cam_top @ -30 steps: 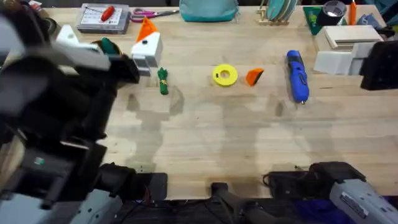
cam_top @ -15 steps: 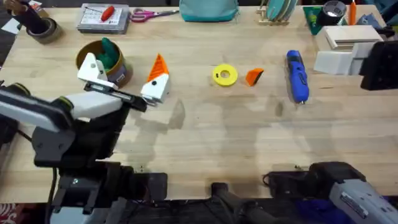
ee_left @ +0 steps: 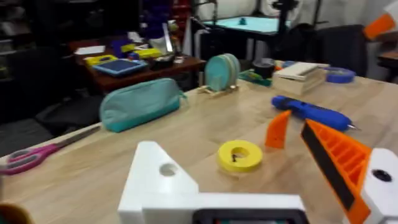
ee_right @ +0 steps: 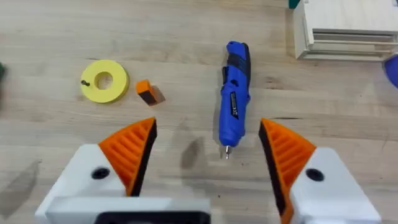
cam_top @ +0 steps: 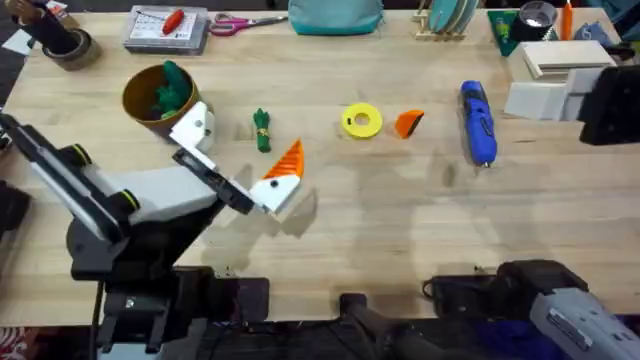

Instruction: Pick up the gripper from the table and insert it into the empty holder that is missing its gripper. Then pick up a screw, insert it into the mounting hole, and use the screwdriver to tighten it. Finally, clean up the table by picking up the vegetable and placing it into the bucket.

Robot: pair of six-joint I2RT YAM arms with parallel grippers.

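On the left of the wooden table (cam_top: 420,240), near its far-left corner, stands the round yellow-gold tin bucket (cam_top: 157,100) with green toy pieces already poking from its dark mouth, a sensible spot for the clean-up step since it keeps clear of the working middle. Just right of it the left arm reaches out low over the boards; the left gripper (cam_top: 232,168) carries one white holder with its orange ribbed finger and one bare white holder with an open mounting hole (ee_left: 168,169), so it is spread wide with nothing between. That bare side is, I judge, the one awaiting the loose part. Beyond the orange tip lies the small knobbly green toy vegetable (cam_top: 262,130), apart from the bucket and not yet cleared away. Further right, toward the middle of the far half, a flat yellow ring (cam_top: 362,121) holds a small dark screw (ee_right: 85,81) on its face, likely to stop it rolling. Just beside it sits the small orange wedge-shaped plastic gripper (cam_top: 408,123), loose on the wood and untouched. Right again lies the fat blue cylindrical screwdriver (cam_top: 478,122), its thin metal tip toward the near edge. Hanging above it, the right gripper (ee_right: 208,149) has both orange pads parted and empty. The insertion looks not yet begun.
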